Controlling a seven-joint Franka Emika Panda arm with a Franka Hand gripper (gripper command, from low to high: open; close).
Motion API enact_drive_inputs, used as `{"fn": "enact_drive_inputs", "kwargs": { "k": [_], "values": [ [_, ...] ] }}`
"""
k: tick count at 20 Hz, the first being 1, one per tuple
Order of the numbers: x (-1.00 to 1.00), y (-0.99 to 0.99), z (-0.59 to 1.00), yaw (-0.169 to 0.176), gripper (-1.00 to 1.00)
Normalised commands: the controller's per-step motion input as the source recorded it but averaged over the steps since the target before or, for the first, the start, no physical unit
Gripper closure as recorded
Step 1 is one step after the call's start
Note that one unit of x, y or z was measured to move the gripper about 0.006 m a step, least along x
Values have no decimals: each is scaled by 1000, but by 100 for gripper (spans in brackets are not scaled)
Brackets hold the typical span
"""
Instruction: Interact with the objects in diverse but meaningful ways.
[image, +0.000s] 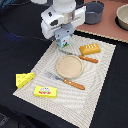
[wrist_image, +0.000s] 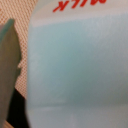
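The robot's hand (image: 63, 42) is right down at the milk carton (image: 63, 43).

Going from the exterior view's left: the cheese wedge (image: 24, 79) sits at the placemat's (image: 100, 75) edge, with the flat yellow box (image: 45, 91) near it. In the middle lie a fork (image: 65, 80), a round plate (image: 69, 66) and a knife (image: 82, 57). The bread loaf (image: 90, 48) is further right. The hand is not yet gripping the carton. In the wrist view, the carton fills the picture.
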Motion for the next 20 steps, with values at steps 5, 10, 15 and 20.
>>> {"fn": "enact_drive_inputs", "kwargs": {
  "k": [5, 10, 15, 20],
  "values": [
    [-10, 161, -109, 11, 100],
    [-293, 25, 486, 6, 100],
    [-631, -90, 814, -3, 100],
    [-687, -157, 584, 0, 100]
  ]
}}
